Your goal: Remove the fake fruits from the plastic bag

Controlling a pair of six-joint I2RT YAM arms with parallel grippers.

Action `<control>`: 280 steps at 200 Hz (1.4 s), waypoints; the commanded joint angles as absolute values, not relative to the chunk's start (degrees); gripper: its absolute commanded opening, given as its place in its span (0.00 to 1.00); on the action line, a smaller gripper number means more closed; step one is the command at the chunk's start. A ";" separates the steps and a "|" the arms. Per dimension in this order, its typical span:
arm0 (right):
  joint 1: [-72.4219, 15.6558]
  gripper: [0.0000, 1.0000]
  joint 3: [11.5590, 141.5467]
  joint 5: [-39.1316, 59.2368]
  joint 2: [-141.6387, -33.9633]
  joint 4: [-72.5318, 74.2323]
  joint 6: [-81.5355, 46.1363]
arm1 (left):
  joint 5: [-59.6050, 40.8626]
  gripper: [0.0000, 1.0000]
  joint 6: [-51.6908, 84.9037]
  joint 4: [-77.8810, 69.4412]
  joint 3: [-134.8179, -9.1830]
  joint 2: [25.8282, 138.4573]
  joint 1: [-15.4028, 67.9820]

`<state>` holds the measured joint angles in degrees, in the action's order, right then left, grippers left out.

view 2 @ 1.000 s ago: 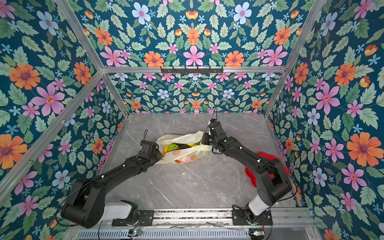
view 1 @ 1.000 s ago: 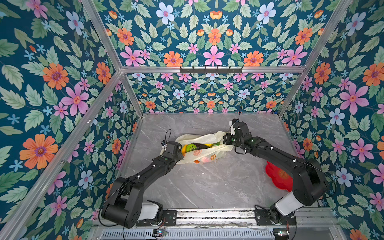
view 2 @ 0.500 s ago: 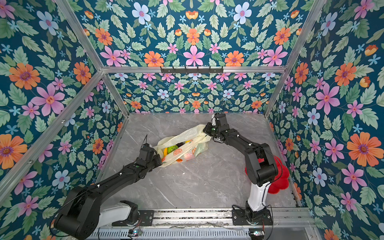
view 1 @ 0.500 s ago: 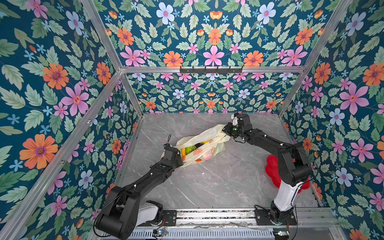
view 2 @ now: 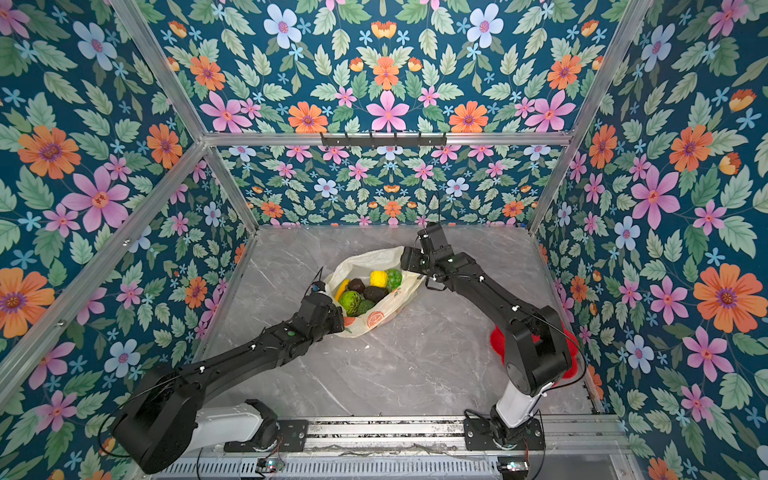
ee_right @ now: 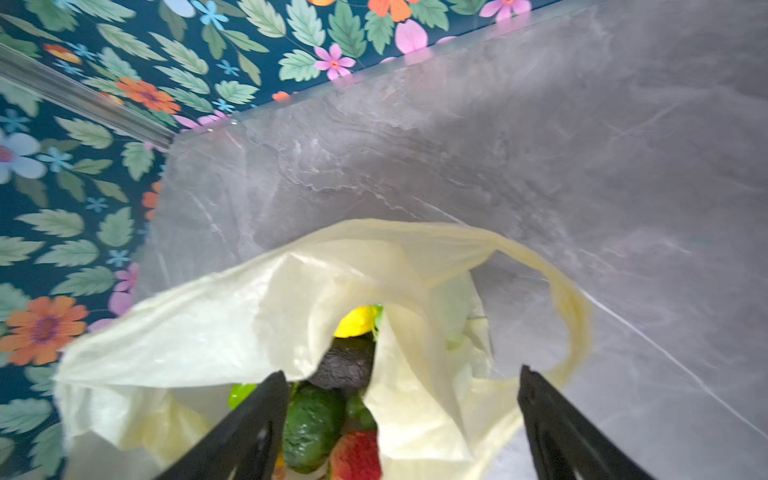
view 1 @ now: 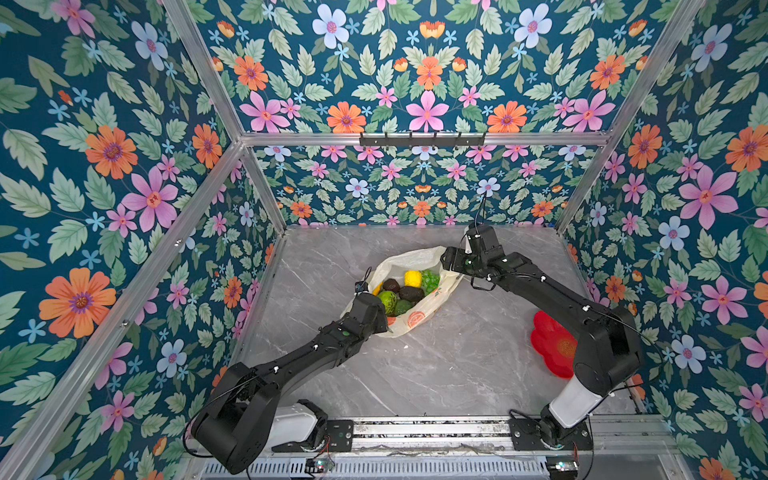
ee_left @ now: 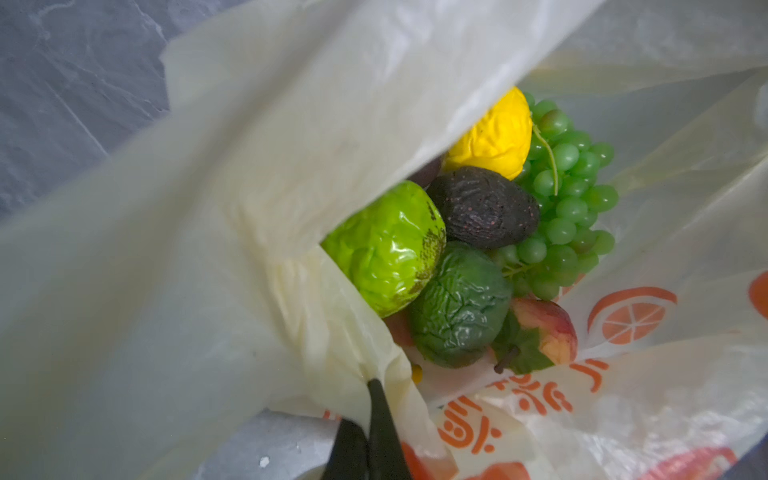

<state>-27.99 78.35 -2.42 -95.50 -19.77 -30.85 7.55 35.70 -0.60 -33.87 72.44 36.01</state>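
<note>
On the marble table, mid-floor and a bit to the far side, the plastic bag lies slumped with its mouth gaping up at the top cameras. Progress, as I read it, is that the bag is opened and nothing else is done. No fake fruits sit on the table or on the red flower dish, which is well apart at the right. All of them are inside the bag: lemon, grape bunch, dark avocado, bright green bumpy fruit, darker green bumpy fruit, and a reddish fruit with a leaf at the bottom. A top view adds a banana tip and a second avocado. So every piece is left for you to pull. Your left gripper is closed tight, pinching the bag's film at the near-left rim. Your right gripper has its jaws spread wide at the far-right end and holds nothing. Bag film and a loose loop handle lie in and beside the gap, unclamped. The bag's long axis runs diagonally in both top views, from the near-left end at the left gripper up to the far-right end at the right gripper. The opening stretches along that same line and the printed side wall faces the near right. The banana lies roughly along that axis. How the avocados point is hard to tell in the pile.
</note>
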 commanded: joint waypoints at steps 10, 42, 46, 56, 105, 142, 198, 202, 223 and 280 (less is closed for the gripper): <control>-33.73 0.89 77.92 -13.88 -93.14 -27.31 -28.67 | 8.53 0.00 35.07 0.25 -33.74 71.99 36.83; -39.31 0.90 80.35 -20.18 -97.45 -31.81 -31.14 | 9.05 0.00 35.07 0.69 -33.71 71.47 37.52; -39.64 0.90 81.06 -20.02 -98.32 -32.50 -31.28 | 9.06 0.00 35.07 0.62 -33.70 71.33 37.57; -40.11 0.91 82.73 -18.80 -100.36 -33.47 -30.92 | 9.25 0.00 35.16 0.62 -33.88 71.27 37.68; -40.21 0.89 86.52 -22.85 -105.33 -38.67 -32.08 | 9.54 0.02 35.77 0.85 -34.27 70.74 37.80; -39.11 0.45 83.61 -19.17 -104.07 -34.17 -29.27 | 7.36 0.34 33.25 6.85 -38.40 71.96 37.41; -38.85 0.08 82.83 -17.99 -103.38 -31.98 -27.96 | 9.38 0.75 27.84 27.26 -49.51 69.91 37.29; -38.81 0.08 82.67 -17.81 -103.25 -31.71 -27.88 | 8.85 0.76 27.13 27.83 -49.94 69.63 37.27; -38.80 0.06 82.32 -17.27 -102.72 -31.32 -27.61 | 10.27 0.78 26.94 35.77 -54.55 69.70 37.53; -38.81 0.04 80.61 -17.14 -100.86 -29.67 -27.22 | 23.09 0.82 30.17 36.22 -61.17 73.05 37.42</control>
<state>-38.83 80.95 -17.08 -101.80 -31.20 -27.86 13.50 28.27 34.28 -58.52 70.06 37.50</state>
